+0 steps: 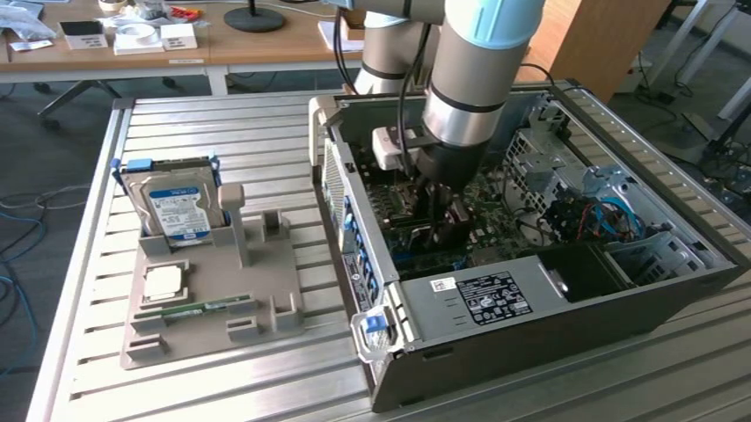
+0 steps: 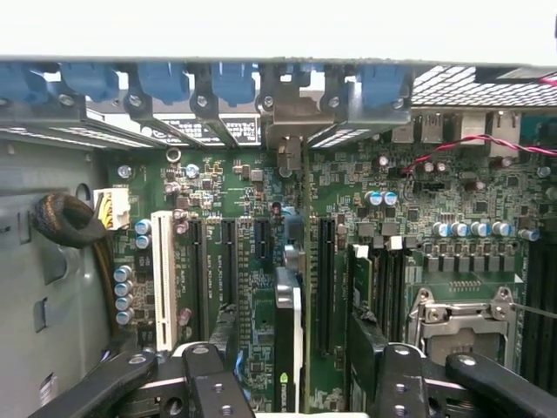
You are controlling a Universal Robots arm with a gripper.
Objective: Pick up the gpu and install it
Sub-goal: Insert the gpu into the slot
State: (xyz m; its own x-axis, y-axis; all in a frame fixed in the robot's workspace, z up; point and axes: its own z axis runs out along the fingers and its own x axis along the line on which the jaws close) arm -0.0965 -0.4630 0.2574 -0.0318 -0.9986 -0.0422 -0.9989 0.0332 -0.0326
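Inside the case (image 1: 657, 290), the gripper (image 2: 291, 370) is open around the gpu (image 2: 287, 348) edge-on over the slots; looks stiff, light, fragile.

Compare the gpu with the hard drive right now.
The gpu sits edge-on between the gripper fingers over the motherboard inside the computer case; the hard drive stands outside in the grey holder on the table. The gpu is thin and dark; the hard drive is boxy with a blue-white label.

The arm (image 1: 476, 79) reaches down into the open computer case (image 1: 528, 334); at nine o'clock stands a hard drive (image 1: 176, 207) (blue-white label) in a grey holder (image 1: 211, 308).
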